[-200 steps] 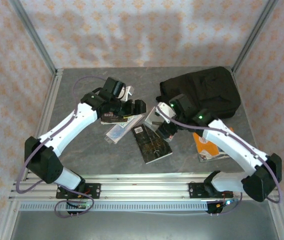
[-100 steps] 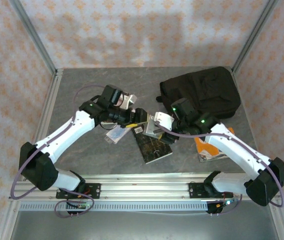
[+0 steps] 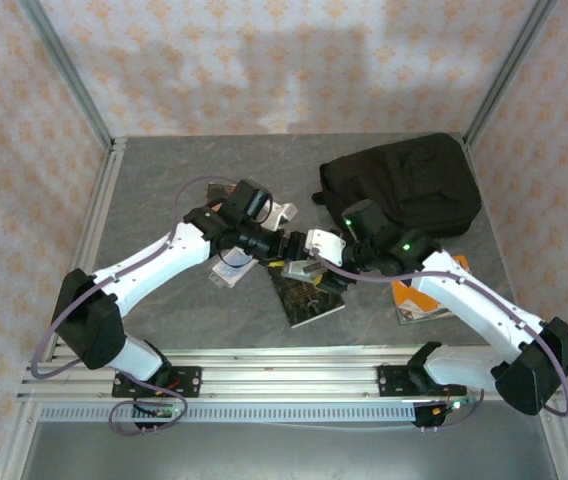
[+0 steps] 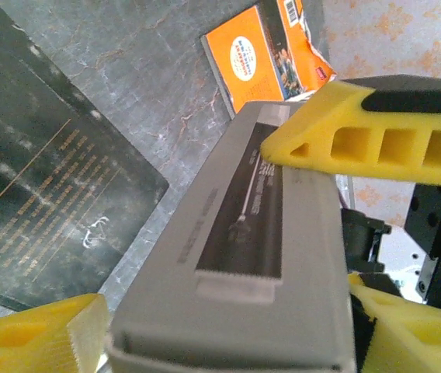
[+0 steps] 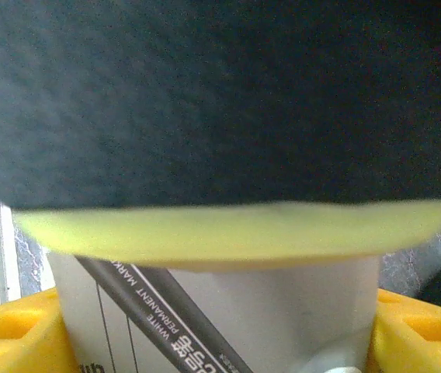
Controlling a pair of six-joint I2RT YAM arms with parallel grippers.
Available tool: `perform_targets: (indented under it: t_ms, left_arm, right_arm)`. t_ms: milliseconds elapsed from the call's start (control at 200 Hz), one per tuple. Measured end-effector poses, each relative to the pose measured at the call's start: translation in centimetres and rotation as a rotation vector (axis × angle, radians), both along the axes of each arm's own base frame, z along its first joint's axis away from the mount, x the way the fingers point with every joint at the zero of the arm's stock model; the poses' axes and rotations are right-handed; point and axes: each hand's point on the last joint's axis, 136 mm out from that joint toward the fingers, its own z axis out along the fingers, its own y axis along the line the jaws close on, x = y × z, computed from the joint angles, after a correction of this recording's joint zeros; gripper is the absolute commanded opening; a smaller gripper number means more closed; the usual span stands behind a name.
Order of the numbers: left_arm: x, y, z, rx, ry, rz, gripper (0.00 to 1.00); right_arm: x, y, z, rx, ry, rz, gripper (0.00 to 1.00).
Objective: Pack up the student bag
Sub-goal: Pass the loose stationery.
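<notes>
Left pincer (image 4: pixel 228 326): jaws set fairly wide and still closing on a grey box (image 4: pixel 259 256), with a yellow finger beside each long side of it.
Right pincer (image 5: pixel 220 326): jaws likewise fairly wide, holding the same grey box from the opposite end. The box fills the gap between its two yellow fingers (image 5: pixel 19 334).
Meeting point: in the overhead view the two pincers face each other over the middle of the desk (image 3: pixel 164 170), with the box bridging them clear of the surface.
Grey box: oblong carton with a dark printed panel. Lettering reading "permanent marker" shows in the right wrist view.
Student bag (image 3: pixel 404 185): lies flat at the far right of the desk, beyond the right arm. It is apart from the box and touched by neither pincer.
Black book (image 3: pixel 309 295): flat on the desk directly beneath the held box.
Orange book (image 3: pixel 419 298): flat on the desk at the right, near the bag's front edge and partly under the right arm.
</notes>
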Motion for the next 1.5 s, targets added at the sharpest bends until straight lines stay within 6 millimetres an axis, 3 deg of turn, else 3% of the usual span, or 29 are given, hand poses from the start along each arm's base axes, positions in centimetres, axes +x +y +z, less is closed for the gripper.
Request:
perform_targets:
  t_ms: [310, 530, 580, 686, 801, 961, 1061, 1266, 1341, 1496]
  left_arm:
    - [0.3, -1.1, 0.2, -0.079, 0.033, 0.021, 0.37]
    - [0.2, -1.1, 0.0, -0.082, 0.038, 0.022, 0.3]
    - [0.2, -1.1, 0.0, -0.082, 0.039, 0.023, 0.29]
    - [0.5, -0.8, -0.1, -0.081, 0.042, 0.034, 0.27]
    - [1.5, 0.8, -0.8, -0.074, 0.067, 0.094, 0.26]
    - [4.2, 4.9, -2.4, -0.03, 0.097, 0.246, 0.26]
    - [5.5, 7.2, -3.0, 0.021, 0.093, 0.334, 0.26]
    - [5.4, 8.9, -2.6, 0.077, 0.056, 0.382, 0.26]
    - [5.3, 9.1, -2.7, 0.093, 0.047, 0.384, 0.26]
    - [5.2, 9.5, -3.1, 0.119, 0.046, 0.388, 0.26]
  right_arm:
    - [0.1, 0.1, -0.5, 0.022, 0.013, -0.027, 0.77]
    - [0.1, 0.0, -0.7, 0.023, 0.025, -0.047, 0.87]
    - [0.1, 0.0, -0.7, 0.024, 0.026, -0.057, 1.0]
    - [0.5, 0.0, -0.4, 0.035, 0.014, -0.083, 0.99]
    - [0.7, -0.2, 0.6, 0.058, -0.014, -0.106, 0.99]
    - [1.3, -0.5, 2.3, 0.105, -0.044, -0.17, 1.0]
    - [3.4, -1.0, 4.0, 0.148, -0.063, -0.314, 1.0]
    - [11.5, -3.2, 10.9, 0.225, -0.181, -0.698, 1.0]
    - [13.2, -3.6, 11.0, 0.233, -0.196, -0.769, 0.99]
    - [16.9, -4.8, 8.9, 0.233, -0.118, -0.945, 0.98]
